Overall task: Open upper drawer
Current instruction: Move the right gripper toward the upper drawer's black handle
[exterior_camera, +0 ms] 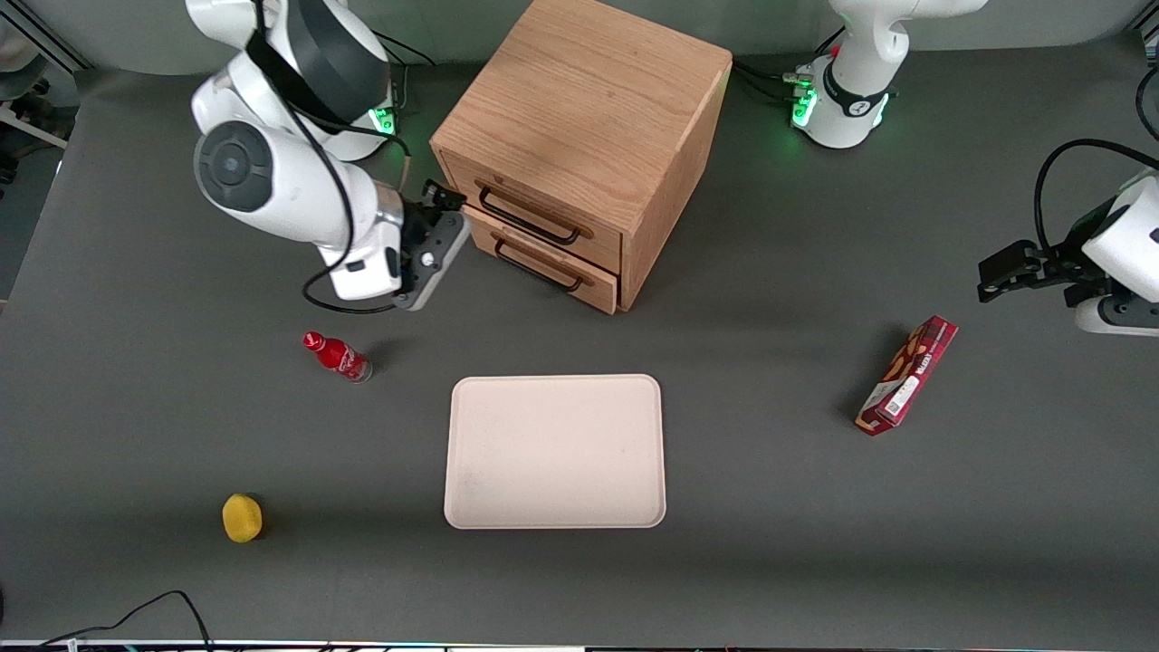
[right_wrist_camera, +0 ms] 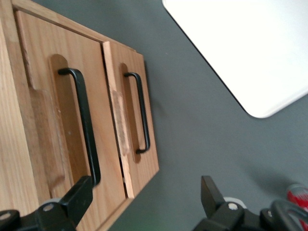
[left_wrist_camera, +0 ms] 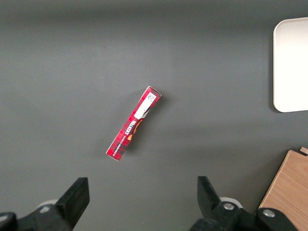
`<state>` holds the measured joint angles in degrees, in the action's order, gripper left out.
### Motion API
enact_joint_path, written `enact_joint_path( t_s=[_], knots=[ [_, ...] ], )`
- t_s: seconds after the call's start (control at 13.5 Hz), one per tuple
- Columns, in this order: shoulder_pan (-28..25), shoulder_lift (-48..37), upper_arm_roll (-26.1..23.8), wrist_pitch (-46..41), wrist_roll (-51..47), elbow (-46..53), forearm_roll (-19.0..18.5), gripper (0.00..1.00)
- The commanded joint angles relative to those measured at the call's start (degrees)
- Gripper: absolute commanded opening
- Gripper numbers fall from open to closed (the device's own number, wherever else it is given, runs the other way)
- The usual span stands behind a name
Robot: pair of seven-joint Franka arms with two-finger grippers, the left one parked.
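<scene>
Oak upper drawer (exterior_camera: 534, 206) is shut; we approach, our gripper (right_wrist_camera: 144, 202) wide open and empty just beside its black handle (right_wrist_camera: 82, 120), which the fingers must next straddle.

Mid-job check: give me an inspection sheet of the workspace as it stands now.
Surface: dark grey table.
Job's things: upper drawer of the oak cabinet looks shut; lower drawer sticks out slightly.
Clutter: cream tray, red bottle, yellow object, red box.
Grippers: gripper open, in front of the drawers, beside the handles, touching nothing.
Cables: black cable at the table's near edge.
Surroundings: another white robot arm at the back and right.
</scene>
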<state>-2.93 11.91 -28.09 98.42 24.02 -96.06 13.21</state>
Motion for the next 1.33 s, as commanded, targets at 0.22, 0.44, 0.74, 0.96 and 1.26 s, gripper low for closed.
enact_joint_path(
  t_s=[0.22, 0.44, 0.74, 0.96, 1.26],
  knots=[
    [-2.0, 0.1, -2.6, 5.3, 1.8, -4.5, 1.4, 1.00],
    [-2.1, 0.2, -3.6, 7.8, 2.4, -6.8, 1.4, 1.00],
    [-2.1, 0.1, -4.7, 9.7, 2.4, -8.7, 1.4, 1.00],
    [-2.1, 0.2, -5.4, 11.0, 2.2, -9.8, 1.4, 1.00],
    [-3.6, 0.9, -5.4, 12.8, 1.3, -9.9, 1.4, 1.00]
  ],
)
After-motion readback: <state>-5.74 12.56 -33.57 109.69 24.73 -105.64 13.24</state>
